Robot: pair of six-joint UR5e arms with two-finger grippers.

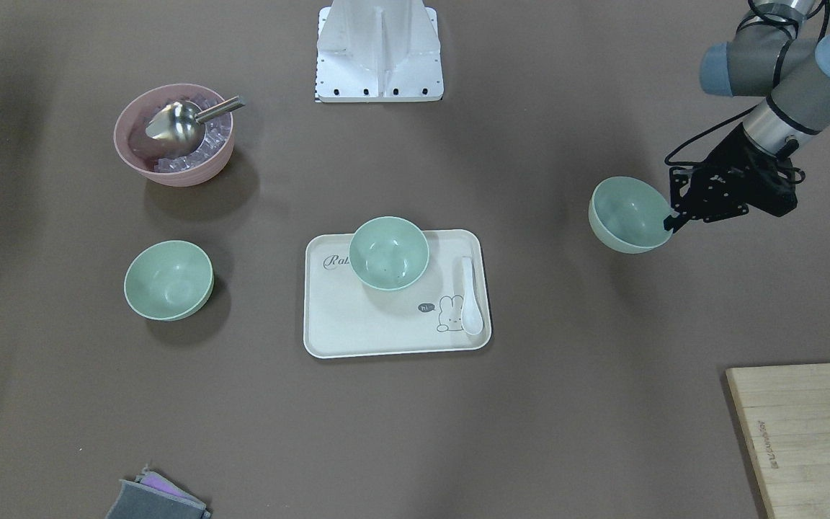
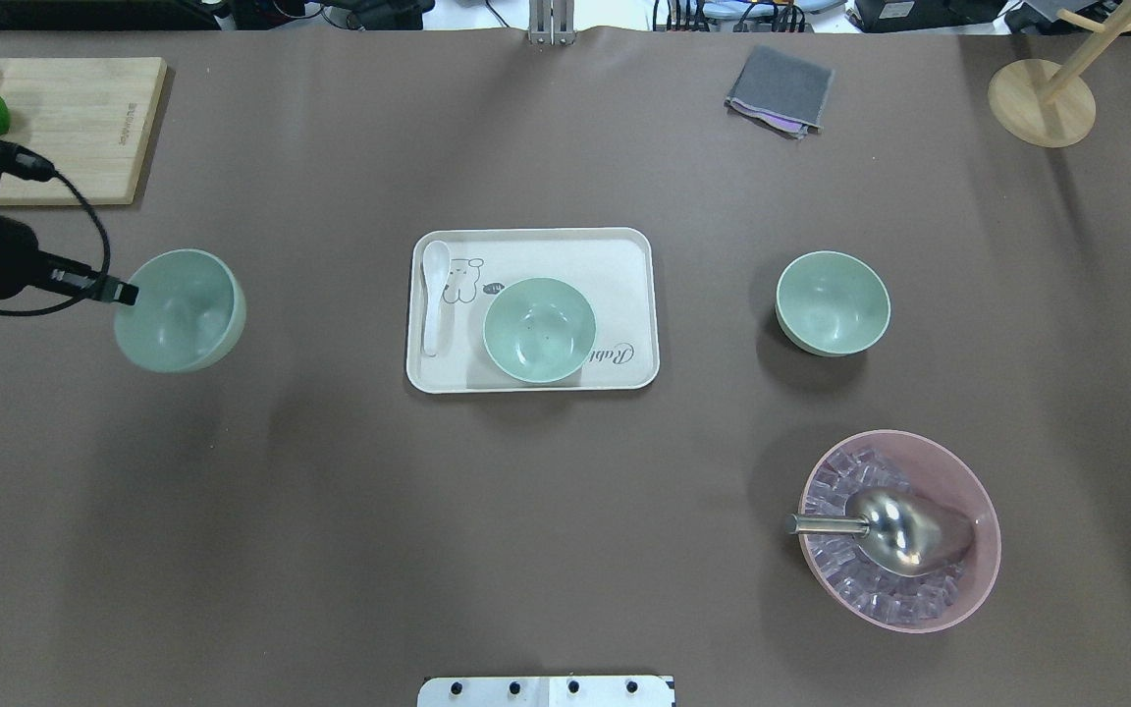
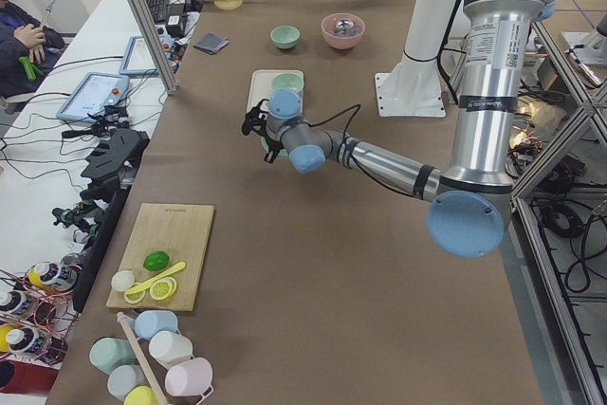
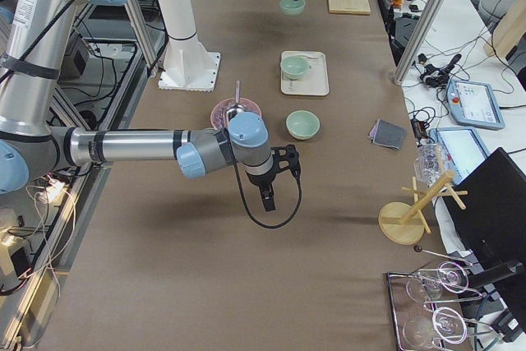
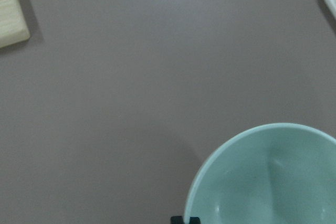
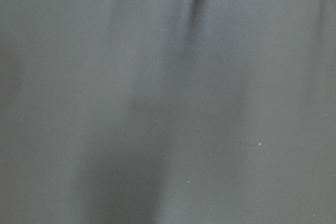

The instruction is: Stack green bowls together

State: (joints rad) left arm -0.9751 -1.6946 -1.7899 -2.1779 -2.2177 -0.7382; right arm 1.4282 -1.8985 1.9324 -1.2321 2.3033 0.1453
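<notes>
The left gripper point(image 1: 674, 220) is clamped on the rim of one green bowl point(image 1: 630, 214), one finger inside and one outside. The bowl hangs from that single pinch, tilted and, going by its offset shadow, clear of the worktop point(image 1: 573, 404).

The second green bowl point(image 1: 389, 253) sits on the cream tray point(image 1: 357, 333), well away from this gripper toward the middle of the worktop. A white spoon point(image 1: 471, 295) lies on the tray on the side of it nearer the gripper. The third green bowl point(image 1: 168, 280) stands beyond the tray, farthest from the left gripper. The right gripper point(image 4: 267, 195) hangs over bare worktop near that third bowl. Whether it is open or closed cannot be told.

The likely trouble is the grip itself. A smooth rim held at one spot can pivot or slip, so a quick swing could drop the bowl. Lowered while tilted, its edge could catch the tray bowl's rim and tip or shove it, or it could knock the spoon. The finger inside the bowl may also make release awkward once the bowls nest.
</notes>
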